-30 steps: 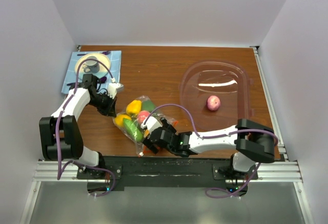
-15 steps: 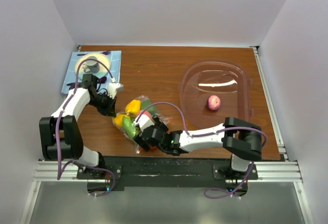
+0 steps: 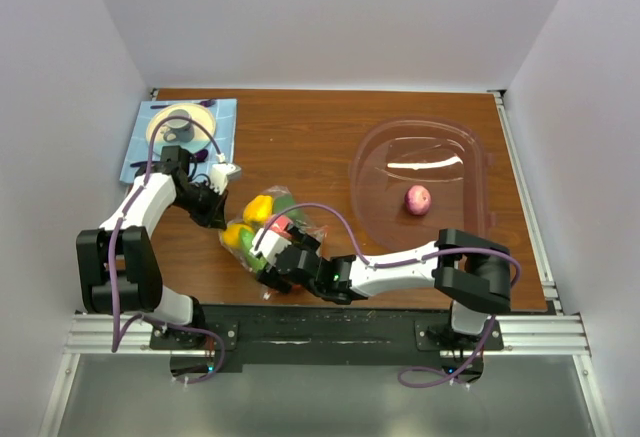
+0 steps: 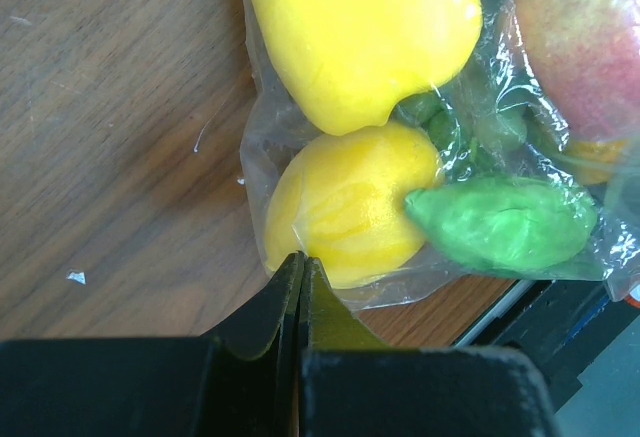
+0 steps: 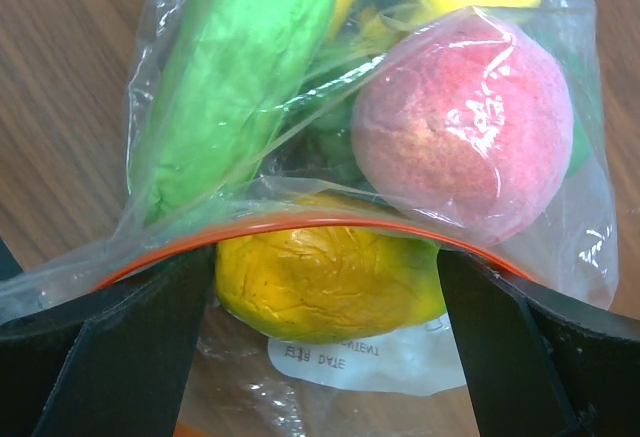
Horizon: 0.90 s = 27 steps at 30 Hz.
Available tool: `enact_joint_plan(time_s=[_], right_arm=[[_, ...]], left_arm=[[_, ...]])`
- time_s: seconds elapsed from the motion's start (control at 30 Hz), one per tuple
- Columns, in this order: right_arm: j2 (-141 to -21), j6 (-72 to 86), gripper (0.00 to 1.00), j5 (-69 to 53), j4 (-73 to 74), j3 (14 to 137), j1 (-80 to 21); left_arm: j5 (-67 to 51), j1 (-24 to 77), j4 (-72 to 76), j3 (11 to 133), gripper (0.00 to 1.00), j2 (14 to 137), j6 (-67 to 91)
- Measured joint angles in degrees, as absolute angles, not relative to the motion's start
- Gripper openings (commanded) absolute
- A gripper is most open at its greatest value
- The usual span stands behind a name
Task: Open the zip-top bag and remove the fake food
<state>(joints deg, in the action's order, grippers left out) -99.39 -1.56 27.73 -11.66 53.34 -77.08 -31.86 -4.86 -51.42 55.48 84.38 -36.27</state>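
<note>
While the left tool [image 4: 300,259] pinches the zip-top bag [image 4: 470,147], the right tool [image 5: 322,287] gapes around its mouth.

Robot lab test cell, not a home. Plain white panels [image 3: 330,17] box in a wood-grain counter [image 3: 300,137]. Aluminium extrusion rail [image 3: 100,329] runs along frame bottom, with cabled left arm [image 3: 140,207] and right arm [image 3: 400,272] bolted there.

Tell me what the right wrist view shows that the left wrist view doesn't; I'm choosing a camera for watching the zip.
Right wrist only: the orange-red zip strip arching between the open right fingers, plus a white label. Left wrist only: the shut left fingers. Both: the zip-top bag, yellow, green and pink-red fake food, wooden table.
</note>
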Motion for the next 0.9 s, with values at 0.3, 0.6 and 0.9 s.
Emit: enact_joint_plan(time_s=[0.3,0.6,0.9], right_arm=[[-105.1,-4.8,0.94,23.3,-13.0,54.3,-77.1],[-105.3,-1.0,0.27,19.0,-15.5,53.5,-76.9],[-95.3,5.0,0.00,17.5,-8.7,49.4,-76.9]], left_arm=[[-31.8,-4.9,-51.4,55.4,0.00,84.4,-36.7],[-31.7,-4.9,-51.4,55.4,0.00,84.4,-36.9],[-31.7,-4.9,-51.5,55.4,0.00,84.4,-37.1]])
